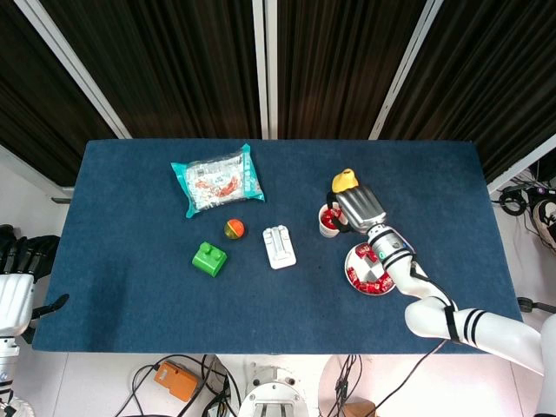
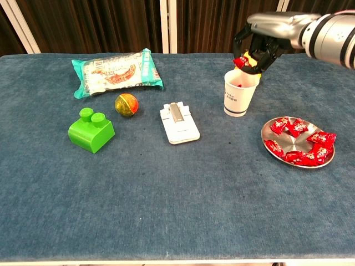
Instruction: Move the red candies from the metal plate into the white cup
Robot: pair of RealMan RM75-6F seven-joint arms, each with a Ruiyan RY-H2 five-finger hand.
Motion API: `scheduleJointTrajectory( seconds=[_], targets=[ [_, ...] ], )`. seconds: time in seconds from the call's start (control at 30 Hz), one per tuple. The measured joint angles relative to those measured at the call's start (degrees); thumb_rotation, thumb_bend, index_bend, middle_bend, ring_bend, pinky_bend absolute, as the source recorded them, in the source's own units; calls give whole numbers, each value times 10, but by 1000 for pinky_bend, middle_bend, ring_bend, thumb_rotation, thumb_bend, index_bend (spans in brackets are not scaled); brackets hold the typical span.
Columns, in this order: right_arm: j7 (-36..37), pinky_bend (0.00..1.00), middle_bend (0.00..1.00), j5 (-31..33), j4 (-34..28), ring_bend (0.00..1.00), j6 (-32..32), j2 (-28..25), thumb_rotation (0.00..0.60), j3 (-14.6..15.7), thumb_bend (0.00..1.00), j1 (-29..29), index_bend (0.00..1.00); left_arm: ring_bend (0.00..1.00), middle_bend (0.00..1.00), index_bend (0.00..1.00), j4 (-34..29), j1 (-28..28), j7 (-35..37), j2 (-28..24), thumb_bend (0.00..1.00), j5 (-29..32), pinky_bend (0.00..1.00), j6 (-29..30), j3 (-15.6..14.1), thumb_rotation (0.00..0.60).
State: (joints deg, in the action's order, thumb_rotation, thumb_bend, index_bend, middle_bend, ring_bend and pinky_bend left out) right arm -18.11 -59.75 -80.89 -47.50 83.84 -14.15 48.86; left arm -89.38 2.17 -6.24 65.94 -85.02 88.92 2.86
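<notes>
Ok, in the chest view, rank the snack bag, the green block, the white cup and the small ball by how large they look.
Largest to smallest in the chest view:
1. snack bag
2. green block
3. white cup, close to the block, which sits nearer the camera, so that order is unsure
4. ball

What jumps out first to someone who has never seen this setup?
The silver right hand pinches a red candy just above the white paper cup. To the right, a round metal plate of red candies; to the left, a bright green toy block.
</notes>
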Motion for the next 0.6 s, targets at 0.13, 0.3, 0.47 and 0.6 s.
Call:
scheduleJointTrajectory(
  seconds=[0.13,0.3,0.47,0.6],
  targets=[
    [-10,1000,941,10,13,1000,2,10,600,9,551,4,488,37,144,137,2,0,2,1,0,1,0,-1,0,600],
    [-13,1000,941,11,10,1000,-2,9,600,14,433,4,372,37,144,137,0,2,-1,2,0,-4,0,0,0,600],
    [-10,1000,941,5,-1,1000,-17,-1,600,17,360,-3,347,37,144,137,0,3,-1,1,0,-4,0,-1,1,600],
    [17,1000,941,-24,-33,1000,-59,-25,600,24,354,-34,424,37,144,137,4,1,2,3,0,-6,0,1,-1,600]
  ],
)
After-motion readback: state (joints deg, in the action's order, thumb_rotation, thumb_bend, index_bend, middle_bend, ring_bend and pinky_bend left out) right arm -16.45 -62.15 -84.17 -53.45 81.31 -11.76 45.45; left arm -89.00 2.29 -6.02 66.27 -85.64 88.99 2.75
